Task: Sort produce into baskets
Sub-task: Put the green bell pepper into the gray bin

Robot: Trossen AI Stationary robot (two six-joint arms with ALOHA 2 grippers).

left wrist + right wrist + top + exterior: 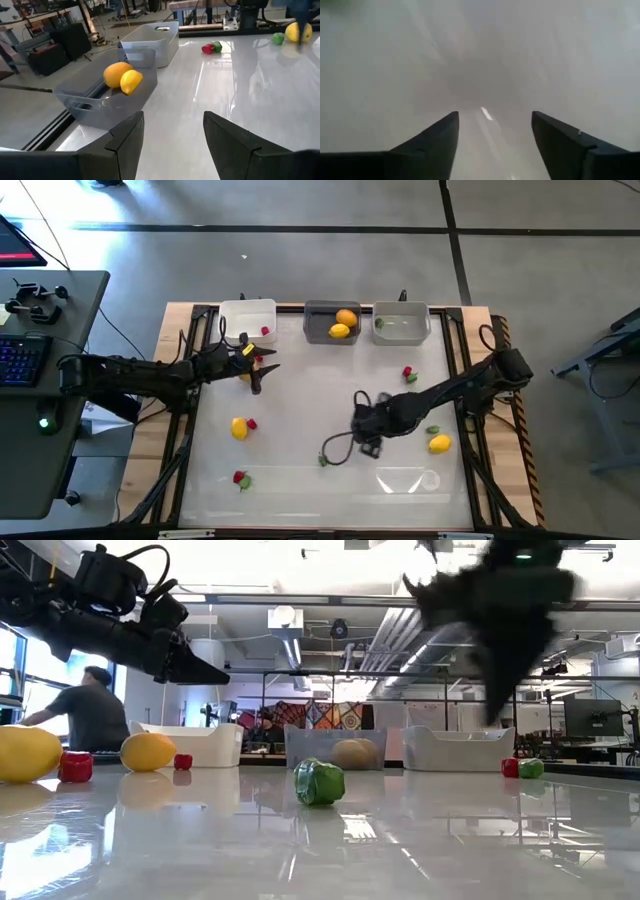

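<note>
Three baskets stand along the far edge: a white one [248, 320] with a red bit, a dark grey one [332, 323] [100, 100] with an orange and a lemon, and a light grey one [402, 325] with a green bit. Produce lies loose on the table: a yellow fruit [239, 428], a green piece [323, 461] [319, 782], and a yellow fruit [439, 444]. My left gripper [262, 373] [172, 135] is open and empty, above the table near the white basket. My right gripper [367, 435] [495, 135] is open and empty over the table's middle.
A red bit lies in front of the light grey basket. A red and green pair [241, 478] lies near the front left. A yellow fruit and a red bit [147, 751] lie below my left gripper. A person [85, 710] shows in the room behind.
</note>
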